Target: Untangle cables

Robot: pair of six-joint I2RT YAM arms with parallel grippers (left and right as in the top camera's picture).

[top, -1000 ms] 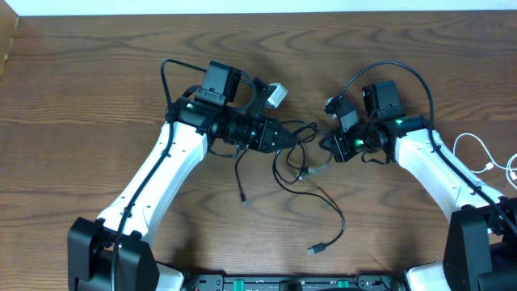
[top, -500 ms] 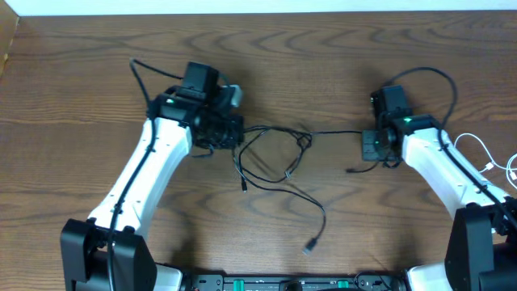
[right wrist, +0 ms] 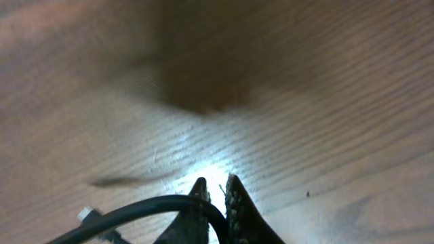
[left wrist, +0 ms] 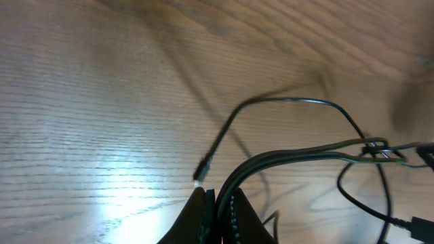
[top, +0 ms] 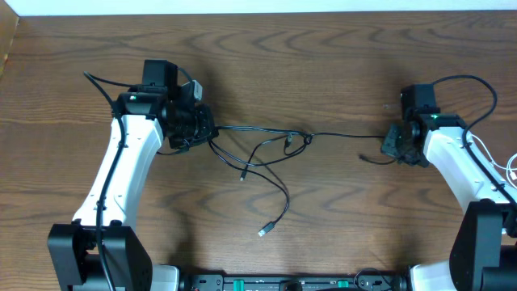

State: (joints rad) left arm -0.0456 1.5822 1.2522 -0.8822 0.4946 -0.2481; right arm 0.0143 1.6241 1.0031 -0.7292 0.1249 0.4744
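Brown wood with a wavy, streaked grain is making up the desk [top: 339,65], and its matte surface is catching a pale glare under both wrist cameras. Across its middle the black cable [top: 347,135], a thin, round, rubbery cord, is stretching in a nearly straight line between the two tools. The left tool [top: 208,130], dark and narrow at the end of the white-shelled left arm [top: 121,170], is pinching the cord with its fingers pressed together. In the left wrist view, two glossy strands are arcing out from between the closed fingertips toward a small tangle. That knot [top: 299,139] is sitting roughly midway between the tools, a little nearer the right one, where several loops are crossing over each other. From it, slack is drooping toward the near edge of the desk. One long curving strand is ending in a small rectangular plug [top: 264,232], and a shorter one is ending in a second tip [top: 242,177]; both are lying flat on the wood, apart from either tool. The right tool [top: 391,143] is gripping the far stretch of the same cord, its dark fingers all but touching, and in the right wrist view the cord is curving in from the left. The white cable [top: 511,168] is showing only as thin pale loops at the desk's right edge, beside the right arm [top: 460,170] and well apart from both tools.
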